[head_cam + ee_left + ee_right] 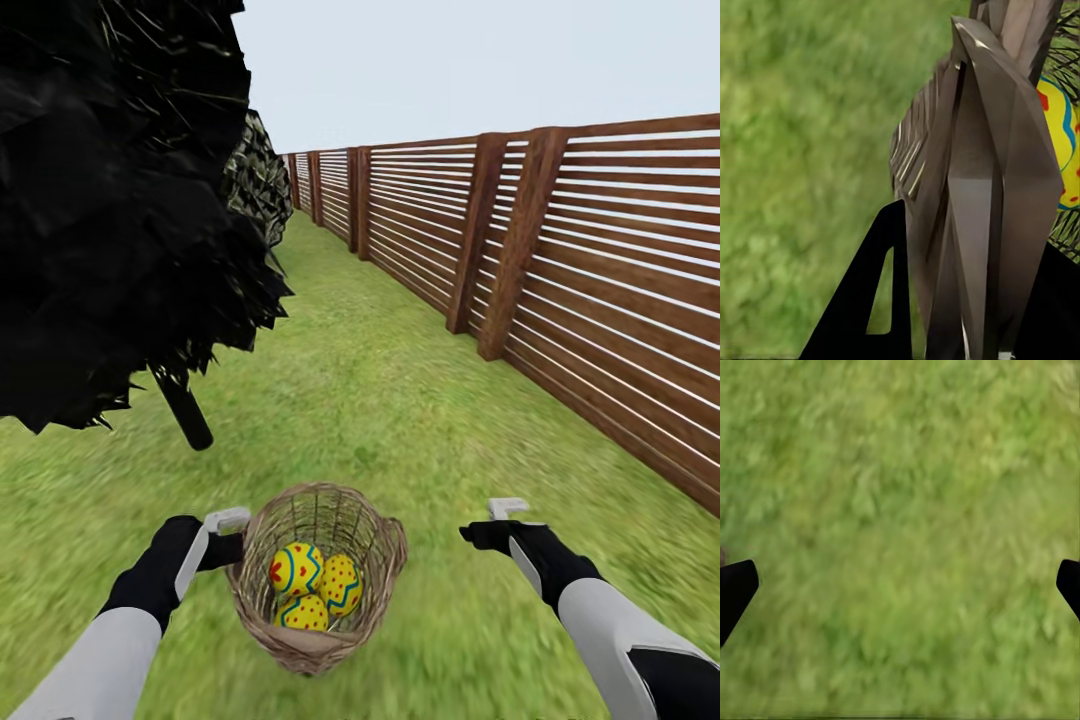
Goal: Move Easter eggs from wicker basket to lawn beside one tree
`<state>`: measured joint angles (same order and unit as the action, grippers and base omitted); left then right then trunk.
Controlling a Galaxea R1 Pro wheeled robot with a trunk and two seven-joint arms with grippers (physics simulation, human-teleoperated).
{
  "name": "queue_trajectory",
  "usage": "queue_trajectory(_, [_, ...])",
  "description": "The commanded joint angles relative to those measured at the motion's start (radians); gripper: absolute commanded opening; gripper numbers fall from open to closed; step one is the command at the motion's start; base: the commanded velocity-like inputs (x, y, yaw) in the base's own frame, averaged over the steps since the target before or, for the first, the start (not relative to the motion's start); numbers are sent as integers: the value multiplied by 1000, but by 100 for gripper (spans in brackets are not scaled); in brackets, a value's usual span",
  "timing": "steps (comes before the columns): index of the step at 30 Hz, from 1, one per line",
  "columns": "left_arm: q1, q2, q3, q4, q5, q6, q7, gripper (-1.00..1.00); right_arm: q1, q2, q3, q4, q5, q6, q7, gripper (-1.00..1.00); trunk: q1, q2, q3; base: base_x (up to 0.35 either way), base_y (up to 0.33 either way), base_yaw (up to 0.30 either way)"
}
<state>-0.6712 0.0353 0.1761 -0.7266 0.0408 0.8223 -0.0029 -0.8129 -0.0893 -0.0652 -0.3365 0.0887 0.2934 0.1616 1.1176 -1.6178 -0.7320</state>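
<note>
The wicker basket [385, 545] sits low in the head view, between my two arms, over the lawn [390, 400]. Three yellow Easter eggs lie inside it: one [296, 568] at the left, one [341, 584] at the right, one [303, 612] in front. My left gripper [232, 535] is shut on the basket's left rim. In the left wrist view the woven wall [975, 187] stands between the black fingers [870, 300], with an egg [1059, 142] behind it. My right gripper [505, 520] is open over bare grass [900, 510], to the right of the basket. The task's tree is in view at the left.
A dark leafy tree [100, 200] with a thin leaning stem [187, 410] stands at the left, close ahead. A brown slatted fence [600, 280] runs along the right side into the distance. A strip of grass stretches ahead between them.
</note>
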Motion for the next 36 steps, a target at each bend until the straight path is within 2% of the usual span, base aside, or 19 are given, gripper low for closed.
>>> queue_trajectory(1, [-1, 0, 2, -1, 10, 4, 0, -100, 0, 0, -7, -2, 9, 6, 7, 100, -4, 7, 2, -305, 0, 221])
queue_trajectory(15, [-1, 2, 3, -5, 10, 5, 0, -100, 0, 2, -7, 8, 10, -7, 7, 100, -58, 105, 46, -326, 9, 214])
queue_trajectory(36, [-1, 5, 6, -7, 10, 8, 0, -100, 0, 3, -7, 17, 9, -19, 7, 100, -139, 252, 112, -5, 1, 288])
